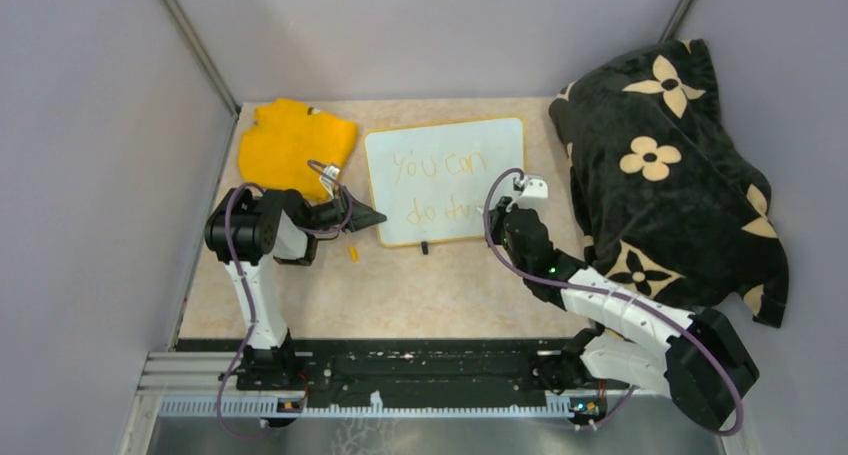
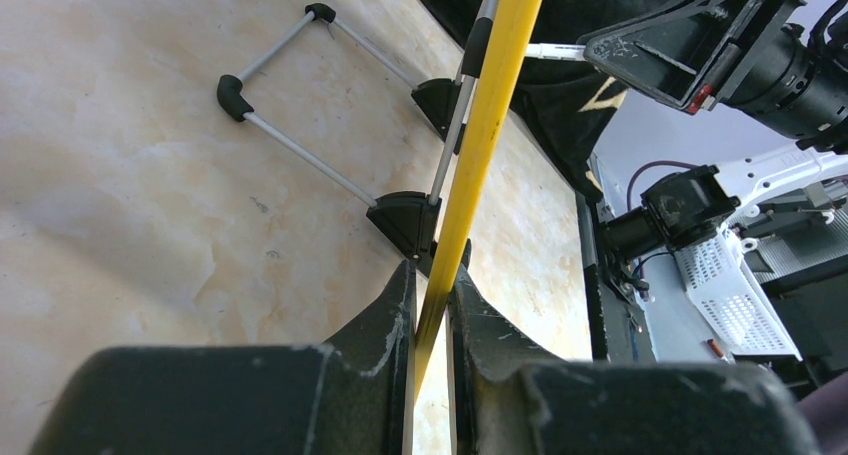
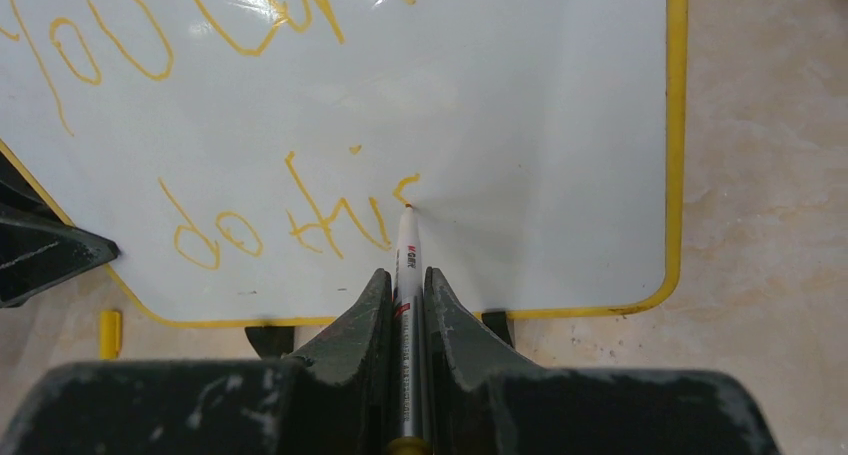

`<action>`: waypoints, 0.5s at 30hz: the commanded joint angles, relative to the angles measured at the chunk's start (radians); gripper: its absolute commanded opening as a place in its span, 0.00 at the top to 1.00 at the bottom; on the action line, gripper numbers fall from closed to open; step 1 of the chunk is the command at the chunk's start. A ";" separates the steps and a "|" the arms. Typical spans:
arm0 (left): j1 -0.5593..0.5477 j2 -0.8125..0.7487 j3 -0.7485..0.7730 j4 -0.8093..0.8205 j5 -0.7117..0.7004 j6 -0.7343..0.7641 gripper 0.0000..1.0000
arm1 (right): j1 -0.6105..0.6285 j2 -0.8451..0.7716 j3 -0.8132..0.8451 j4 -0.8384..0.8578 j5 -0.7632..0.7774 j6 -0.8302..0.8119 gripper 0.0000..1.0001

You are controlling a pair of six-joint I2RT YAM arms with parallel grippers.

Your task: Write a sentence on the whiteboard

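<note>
The whiteboard (image 1: 480, 145) stands tilted on its wire stand (image 2: 290, 145) at the table's middle. My left gripper (image 1: 378, 217) is shut on its yellow rim (image 2: 495, 95) at the lower left edge, jaws pinching the rim (image 2: 432, 305). My right gripper (image 3: 405, 285) is shut on a white marker (image 3: 406, 250) whose tip touches the board. The sentence (image 3: 290, 215) in yellow-orange reads "you can" above "do thi", with a small curved stroke at the marker tip. From above, the right gripper (image 1: 497, 218) sits at the board's lower right.
A yellow cloth (image 1: 295, 145) lies at the back left beside the board. A black blanket with cream flowers (image 1: 665, 175) is heaped along the right side. A small yellow marker cap (image 1: 352, 253) lies on the table below the left gripper. Grey walls enclose the table.
</note>
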 commanded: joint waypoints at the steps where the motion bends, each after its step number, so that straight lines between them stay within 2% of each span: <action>1: 0.000 0.031 0.002 0.086 -0.022 -0.008 1.00 | -0.018 -0.031 -0.016 -0.005 0.042 0.006 1.00; 15: 0.000 0.031 0.002 0.085 -0.022 -0.008 1.00 | -0.019 -0.046 -0.027 -0.050 0.076 0.007 1.00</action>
